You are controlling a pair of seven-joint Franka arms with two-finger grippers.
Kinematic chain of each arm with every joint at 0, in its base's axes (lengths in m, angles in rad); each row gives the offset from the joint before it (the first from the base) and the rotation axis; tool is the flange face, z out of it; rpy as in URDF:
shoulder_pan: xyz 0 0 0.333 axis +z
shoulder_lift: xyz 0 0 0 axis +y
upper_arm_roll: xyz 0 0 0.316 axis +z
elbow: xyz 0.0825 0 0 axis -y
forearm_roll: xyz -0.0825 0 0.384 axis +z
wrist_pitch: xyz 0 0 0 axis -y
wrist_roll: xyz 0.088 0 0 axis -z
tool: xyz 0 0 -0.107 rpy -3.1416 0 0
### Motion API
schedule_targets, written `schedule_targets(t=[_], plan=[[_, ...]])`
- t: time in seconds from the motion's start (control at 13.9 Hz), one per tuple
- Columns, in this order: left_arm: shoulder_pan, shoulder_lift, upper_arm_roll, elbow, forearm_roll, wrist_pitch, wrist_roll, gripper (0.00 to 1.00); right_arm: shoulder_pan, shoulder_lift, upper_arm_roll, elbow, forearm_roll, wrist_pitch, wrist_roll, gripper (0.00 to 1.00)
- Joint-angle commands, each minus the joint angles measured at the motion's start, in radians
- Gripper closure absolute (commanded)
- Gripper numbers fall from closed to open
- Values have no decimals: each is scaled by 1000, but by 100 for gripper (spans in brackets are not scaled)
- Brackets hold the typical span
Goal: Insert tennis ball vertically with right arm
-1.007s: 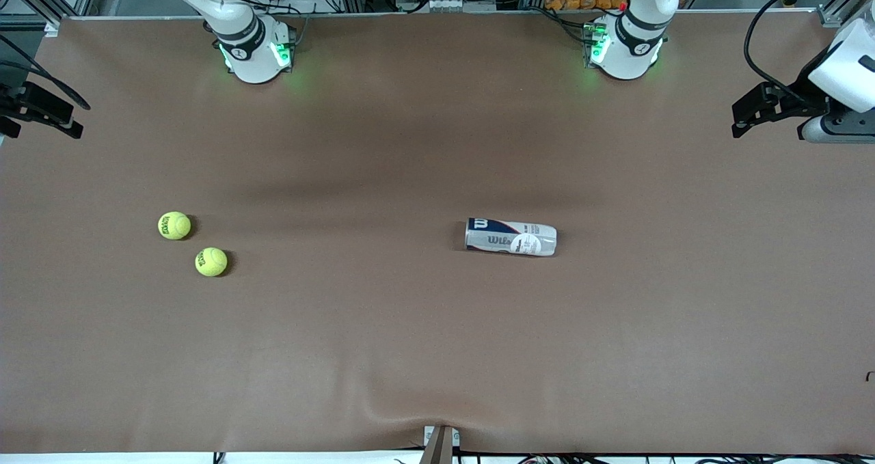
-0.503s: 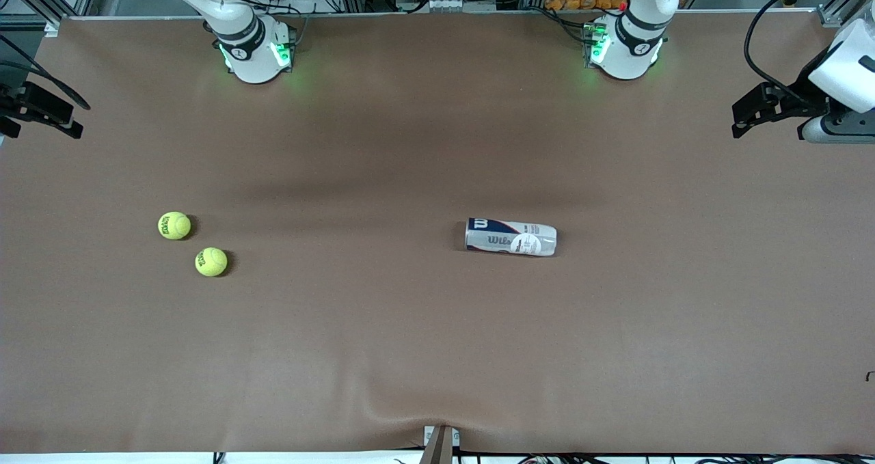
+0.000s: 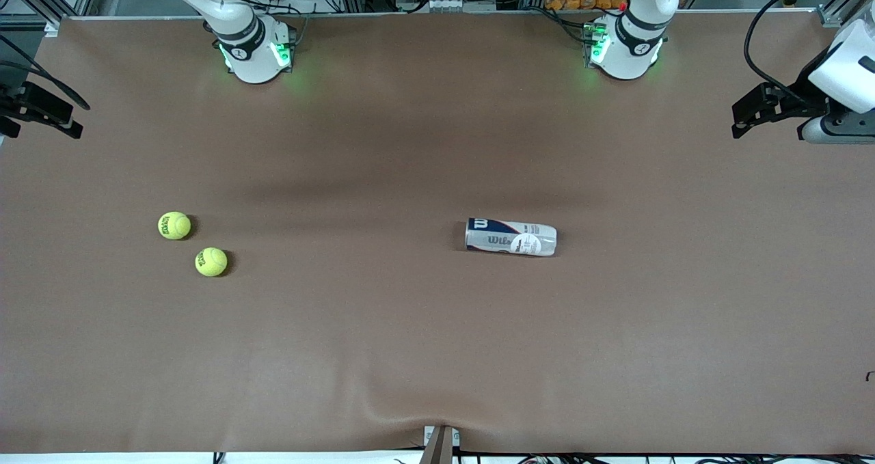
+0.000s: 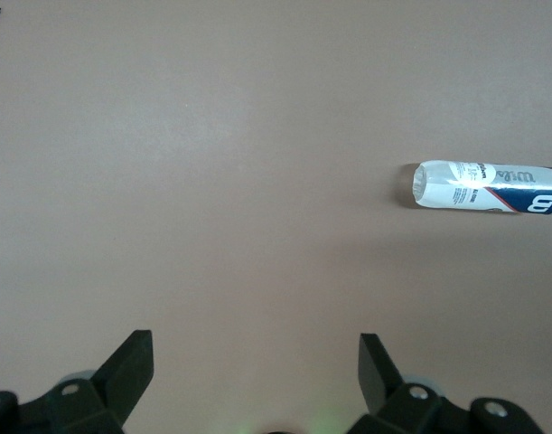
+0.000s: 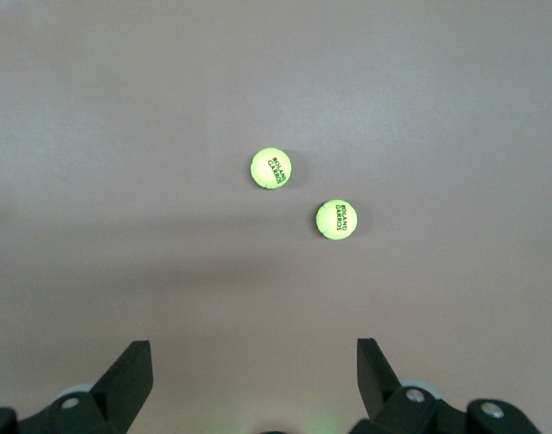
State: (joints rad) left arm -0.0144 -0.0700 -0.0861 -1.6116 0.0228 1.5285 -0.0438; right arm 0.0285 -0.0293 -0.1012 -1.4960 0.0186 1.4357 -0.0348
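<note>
- My right arm [image 3: 239,47] is based at the upper left of the front view. Its right end effector [image 5: 248,380] shows in the front view only as dark parts at the left edge, so I point to it in the right wrist view.
- The right end effector hangs high over the tabletop [image 3: 383,327], near the right arm's end. Its two black fingers [image 5: 131,371] stand wide apart and hold nothing.
- My left arm [image 3: 625,47] is based at the upper right of the front view. Its left end effector [image 4: 253,380] waits over the left arm's end of the tabletop, fingers spread wide and empty.
- One container is present: a tennis ball can [image 3: 510,236], lying on its side right of the front view's centre, long axis running along the tabletop's length. I cannot tell whether it holds anything.
- Two yellow tennis balls rest on the tabletop at the left of the front view. The first tennis ball [image 3: 173,225] lies farther from the front camera; the second tennis ball [image 3: 210,262] lies nearer to it. They sit near each other, not touching.
- In the right wrist view both balls appear at mid frame, above the finger gap and well apart from the fingers.
- The can and the balls lie well apart.
</note>
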Motion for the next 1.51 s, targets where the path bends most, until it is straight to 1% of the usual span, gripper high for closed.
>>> schedule_targets(t=[0.0,0.36,1.01,1.29,1.44], plan=[[2,4,-6,2,23,7,-10,0,-6,-1,-2,6,-2,-9,-10,0],[4,18,-6,4,23,15,-8,0,-7,-1,-2,6,-2,-9,-10,0],[-4,65,-4,15,9,102,-5,0,-12,-1,-2,6,0,-9,-11,0],[-13,143,-6,19,17,139,-1,0,-15,-1,-2,6,1,-9,-11,0],[-68,208,-6,30,19,171,10,0,-15,-1,-2,6,1,-9,-13,0]])
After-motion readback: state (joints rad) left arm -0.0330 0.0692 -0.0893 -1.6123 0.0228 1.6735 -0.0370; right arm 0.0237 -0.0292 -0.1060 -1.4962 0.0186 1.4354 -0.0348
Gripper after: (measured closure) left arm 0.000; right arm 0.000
